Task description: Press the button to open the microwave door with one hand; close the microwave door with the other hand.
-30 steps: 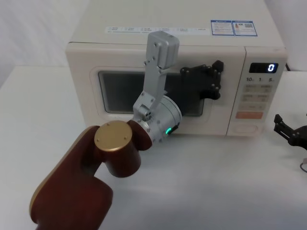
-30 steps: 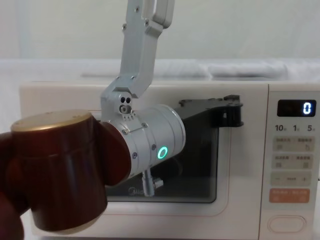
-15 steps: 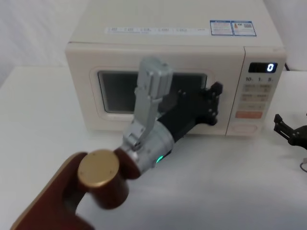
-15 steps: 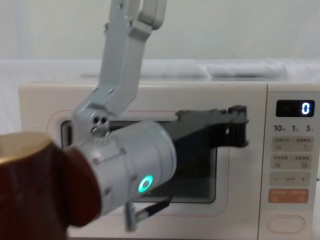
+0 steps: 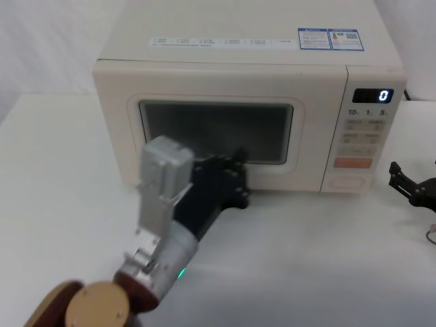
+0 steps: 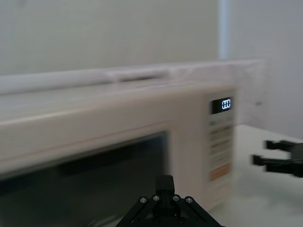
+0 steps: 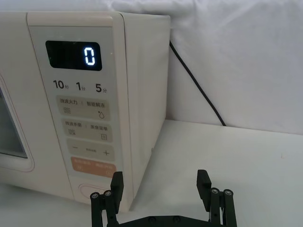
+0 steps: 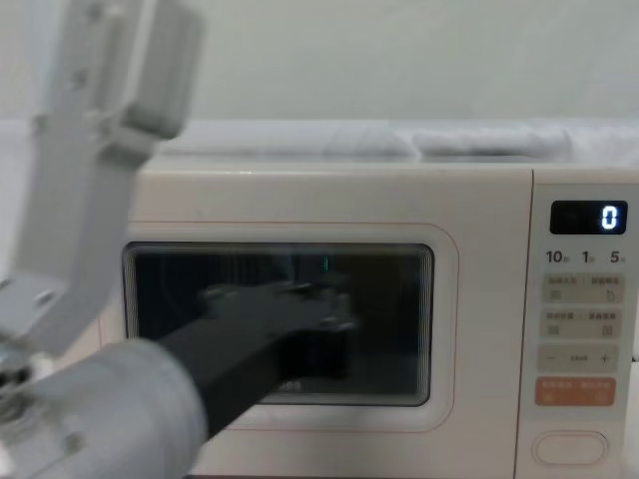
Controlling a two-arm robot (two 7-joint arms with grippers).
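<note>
microwave door [image 5: 216, 133] shut, just ahead of left gripper [image 5: 228, 180]; its finger state unclear. right gripper [image 7: 161, 196] released, button [image 7: 92, 190] just beside it.

Left arm reaches forward from lower left: brown upper link with gold cap near the body, silver wrist section with a green light, grey bracket angled up, black left gripper [image 5: 228, 178] at the end, low and centre. Its jaw state is not readable; motion blur in the chest view, left gripper [image 8: 290, 309] smeared. Right gripper [image 5: 413, 187] parked low at far right, black, jaws spread apart; in the right wrist view the right gripper [image 7: 161, 189] shows two upright black fingers [image 7: 117, 187] with a wide gap, nothing held.
</note>
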